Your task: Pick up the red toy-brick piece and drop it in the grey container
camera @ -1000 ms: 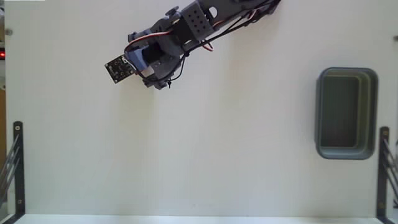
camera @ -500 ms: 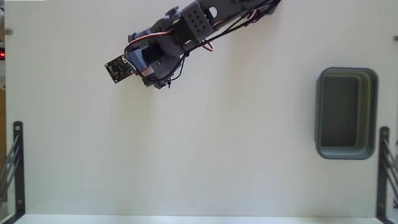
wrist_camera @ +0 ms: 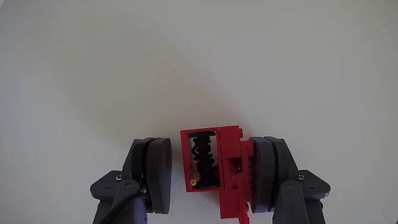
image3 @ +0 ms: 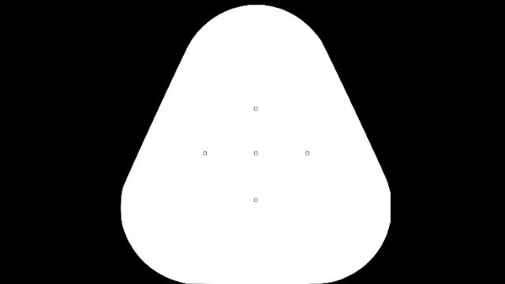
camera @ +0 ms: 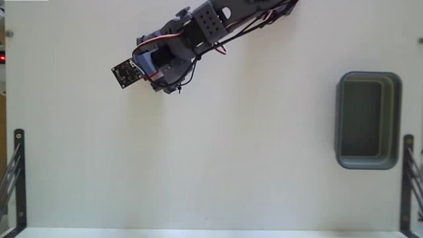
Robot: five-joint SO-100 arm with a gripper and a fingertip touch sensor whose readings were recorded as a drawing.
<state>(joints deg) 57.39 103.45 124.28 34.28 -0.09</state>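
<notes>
Wrist view showed the red toy-brick piece (wrist_camera: 217, 171) lying on the white worktop (wrist_camera: 199, 68) between the two fingers of the claw (wrist_camera: 211, 177). The right finger (wrist_camera: 268, 174) in this view touched the red side of the piece, while the left finger (wrist_camera: 155, 174) stood just beside it with a thin strip of worktop visible between them. So the jaws were narrow around the piece but not fully pressed on it from both sides. The dark inner part of the piece faced the camera. Fixed view showed the arm (camera: 198, 33) reaching from the top edge of the worktop toward the upper left part, and the grey container (camera: 368, 120) stood well apart, near the right edge. The piece itself was hidden under the arm there.
</notes>
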